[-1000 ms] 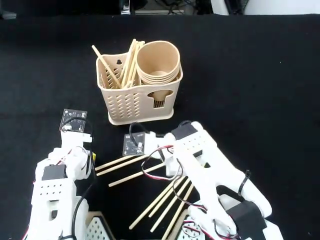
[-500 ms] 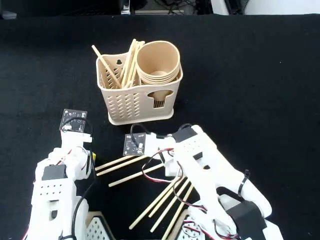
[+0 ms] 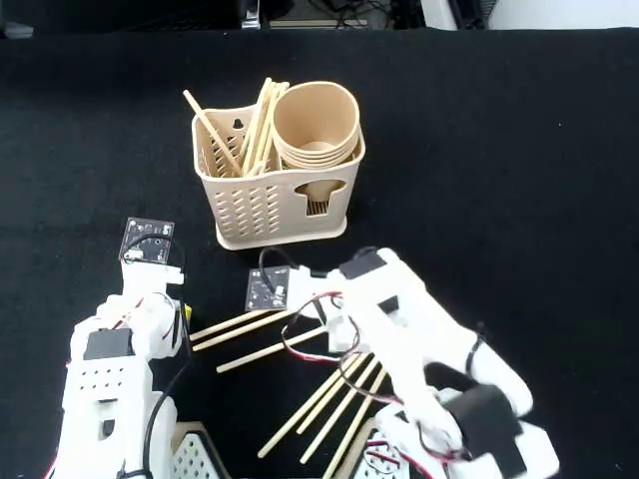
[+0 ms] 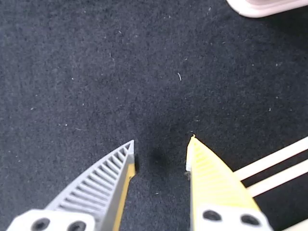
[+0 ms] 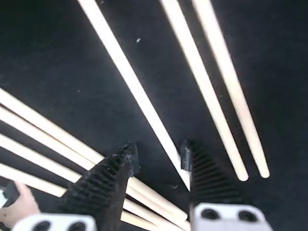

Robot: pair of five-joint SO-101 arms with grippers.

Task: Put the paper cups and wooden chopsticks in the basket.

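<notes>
The beige basket (image 3: 262, 208) stands at the table's middle back, with a stack of paper cups (image 3: 316, 122) and several wooden chopsticks (image 3: 255, 125) in it. More chopsticks lie loose on the black cloth: a pair (image 3: 240, 324), a single one (image 3: 268, 350) and several more (image 3: 329, 399). My right gripper (image 5: 158, 154) is open, low over the cloth. The end of the single chopstick (image 5: 130, 82) lies between its fingers, close to one of them. My left gripper (image 4: 161, 154) is open over bare cloth, with the pair of chopsticks (image 4: 269, 166) just beside its yellow finger (image 4: 211, 178).
The left arm (image 3: 110, 359) sits at the front left and the right arm (image 3: 399, 319) at the front middle, over the loose chopsticks. A corner of the basket (image 4: 260, 6) shows beyond the left gripper. Black cloth covers the table (image 3: 499, 180) to the right.
The right arm has shifted slightly, its rear part swinging left. The left arm and the loose chopsticks have stayed in place.
</notes>
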